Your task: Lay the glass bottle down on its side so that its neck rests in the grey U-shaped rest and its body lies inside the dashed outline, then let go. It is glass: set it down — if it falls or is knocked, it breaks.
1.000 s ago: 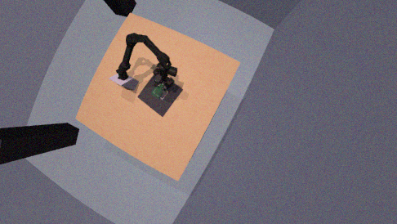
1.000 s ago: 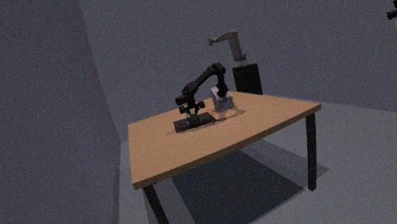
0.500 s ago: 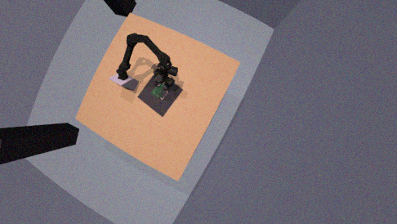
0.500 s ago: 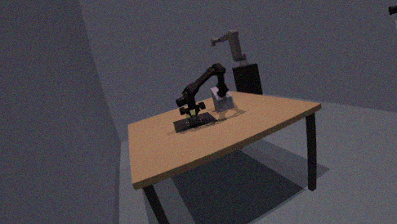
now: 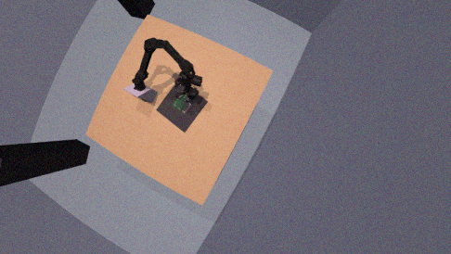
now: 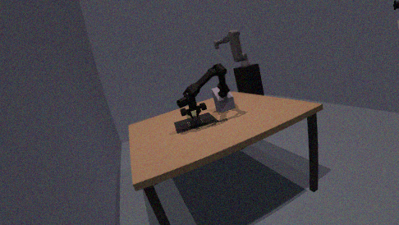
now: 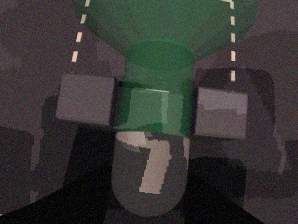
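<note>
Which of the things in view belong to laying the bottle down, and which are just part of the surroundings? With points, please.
For the job:
- green bottle [image 5: 180,103] [image 7: 159,107]
- dashed outline [image 7: 232,40]
- gripper [image 5: 187,95] [image 6: 194,117] [image 7: 148,180], shut on the bottle's neck

Surroundings:
- second arm [image 6: 236,45]
- black pedestal [image 6: 249,79]

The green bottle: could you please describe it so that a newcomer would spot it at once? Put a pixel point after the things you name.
On the wooden table [image 5: 223,139] [image 6: 176,152] lies a dark square mat [image 5: 186,124] [image 6: 181,127], under the black arm's gripper [image 5: 189,96] [image 6: 196,119] [image 7: 148,180]. The green bottle [image 5: 179,105] [image 7: 165,22] is there, its narrow neck between the fingers. Its see-through green sets it apart from the dark mat and black arm.
</note>
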Tool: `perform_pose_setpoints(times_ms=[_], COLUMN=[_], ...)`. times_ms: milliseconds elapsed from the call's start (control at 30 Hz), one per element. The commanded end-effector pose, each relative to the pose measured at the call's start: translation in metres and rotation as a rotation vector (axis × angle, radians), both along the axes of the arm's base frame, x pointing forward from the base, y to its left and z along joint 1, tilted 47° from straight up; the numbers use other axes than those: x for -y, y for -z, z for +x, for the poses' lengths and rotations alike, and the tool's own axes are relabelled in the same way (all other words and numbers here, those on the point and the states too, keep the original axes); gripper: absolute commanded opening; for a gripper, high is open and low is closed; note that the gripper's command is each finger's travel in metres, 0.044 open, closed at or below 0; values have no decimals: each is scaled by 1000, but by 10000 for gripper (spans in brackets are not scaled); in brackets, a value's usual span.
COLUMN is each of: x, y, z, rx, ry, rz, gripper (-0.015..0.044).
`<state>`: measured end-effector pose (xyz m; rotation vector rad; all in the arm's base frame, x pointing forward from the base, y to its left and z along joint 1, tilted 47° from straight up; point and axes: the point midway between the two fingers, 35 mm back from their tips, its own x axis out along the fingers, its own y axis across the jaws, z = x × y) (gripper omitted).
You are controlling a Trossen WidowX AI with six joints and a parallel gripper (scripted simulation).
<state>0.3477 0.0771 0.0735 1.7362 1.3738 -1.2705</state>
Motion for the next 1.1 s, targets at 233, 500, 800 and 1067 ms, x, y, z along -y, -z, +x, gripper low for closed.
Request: perform_pose_setpoints(times_ms=[233, 500, 800, 1067], x=[1, 0, 0, -4], y=[3, 4, 5, 3], z=[0, 0, 0, 1], rx=[0, 2, 5, 10], ry=[0, -1, -3, -7], rz=[2, 8, 15, 28], gripper=[125, 125, 125, 125])
